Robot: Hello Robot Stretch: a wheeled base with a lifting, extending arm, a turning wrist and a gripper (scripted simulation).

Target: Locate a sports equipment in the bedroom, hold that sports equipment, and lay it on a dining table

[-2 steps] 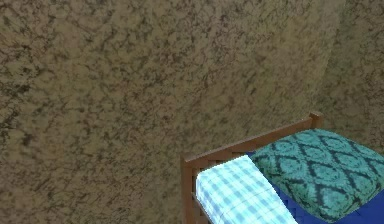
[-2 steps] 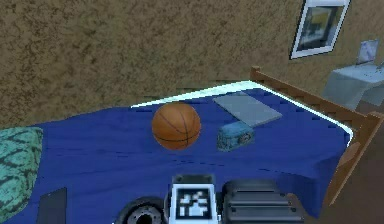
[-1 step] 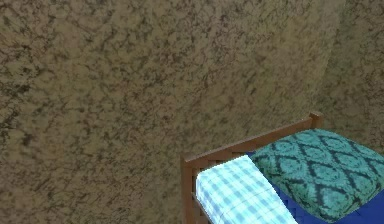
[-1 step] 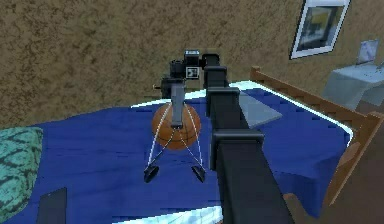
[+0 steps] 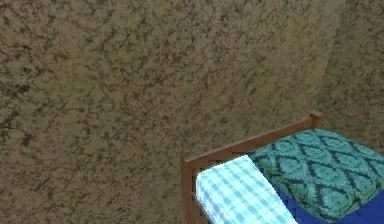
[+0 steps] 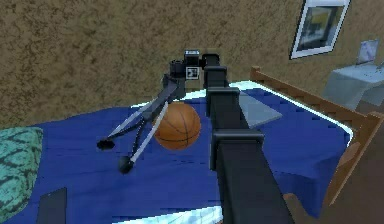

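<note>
BEDROOM: Stretch robot's arm [image 6: 235, 160] reaches out over a bed [image 6: 290, 140] w/ blue cover. Its end effector [image 6: 115, 155] angles down toward the mattress near an orange basketball [image 6: 180, 127], the sports equipment the task calls for. The ball lies on the cover about mid-bed, just right of the end effector in the arm side view; contact can't be told. The end effector is spread open, holding nothing; the ball rests on the bed right by it. A teal patterned pillow [image 5: 320, 170] marks the head end by the wooden frame [image 5: 189, 190]; a framed picture [image 6: 322, 28] hangs on the brown wall [image 5: 150, 80]. Progress, by the look of it: locating done, approach made. The ball isn't held yet; the lift, the trip out of the room and the lay-down on a dining table are all left.
</note>
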